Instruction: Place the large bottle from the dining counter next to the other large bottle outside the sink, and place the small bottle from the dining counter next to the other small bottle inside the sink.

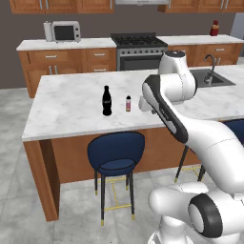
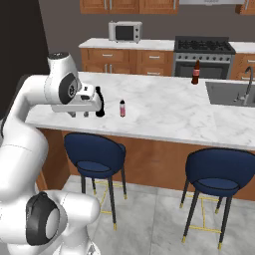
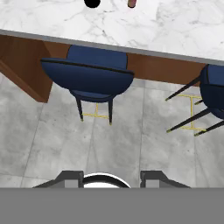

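- Black cola bottle [image 1: 106,101] stands upright on the marbled dining counter [image 1: 71,109]; the small pink-red bottle [image 1: 128,103] stands near it at 3 o'clock.
- Red-brown bottle [image 2: 195,73] stands at the sink's [image 2: 226,94] 10 o'clock corner.
- Gripper [image 2: 79,114] hangs over the floor, short of the counter, holding nothing; whether its jaws are parted I cannot tell.

I see grey tiled floor [image 1: 14,143], a dark wall [image 1: 95,24], wooden cabinets [image 1: 62,62], a microwave [image 1: 66,32], a black stove [image 1: 138,47] and blue stools [image 1: 116,152].
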Controlling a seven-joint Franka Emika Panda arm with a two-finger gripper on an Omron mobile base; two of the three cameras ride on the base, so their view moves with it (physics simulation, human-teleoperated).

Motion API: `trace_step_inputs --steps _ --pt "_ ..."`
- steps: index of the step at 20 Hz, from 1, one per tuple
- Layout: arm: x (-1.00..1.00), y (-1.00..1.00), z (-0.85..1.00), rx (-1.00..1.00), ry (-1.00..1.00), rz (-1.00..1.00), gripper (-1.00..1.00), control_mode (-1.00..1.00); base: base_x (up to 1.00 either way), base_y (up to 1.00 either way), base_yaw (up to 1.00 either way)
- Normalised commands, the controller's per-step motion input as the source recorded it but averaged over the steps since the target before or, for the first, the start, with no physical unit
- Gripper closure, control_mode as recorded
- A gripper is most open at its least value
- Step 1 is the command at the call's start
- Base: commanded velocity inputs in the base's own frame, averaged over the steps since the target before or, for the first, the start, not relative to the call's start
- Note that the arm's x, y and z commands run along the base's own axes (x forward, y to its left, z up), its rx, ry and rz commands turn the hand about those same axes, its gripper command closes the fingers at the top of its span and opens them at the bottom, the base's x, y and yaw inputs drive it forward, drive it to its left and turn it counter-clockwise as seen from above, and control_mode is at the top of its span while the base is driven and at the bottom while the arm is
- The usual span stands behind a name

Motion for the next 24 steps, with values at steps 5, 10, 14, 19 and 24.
trace_step_inputs --steps 5,10,14,19,24 --pt "0.00 0.19 0.00 0.00 0.00 0.01 -1.00 -1.00 0.00 0.00 0.00" --pt "0.00 0.33 0.13 0.01 -0.14 0.00 -1.00 -1.00 0.00 0.00 0.00" --pt "0.03 0.10 0.24 0.03 -0.04 0.05 -1.00 -1.00 0.00 0.00 0.00" --pt "0.13 0.00 0.42 0.11 -0.03 0.11 -1.00 -1.00 0.00 0.00 0.00" --pt "0.18 -0.02 0.18 0.11 -0.04 0.08 -1.00 -1.00 0.00 0.00 0.00"
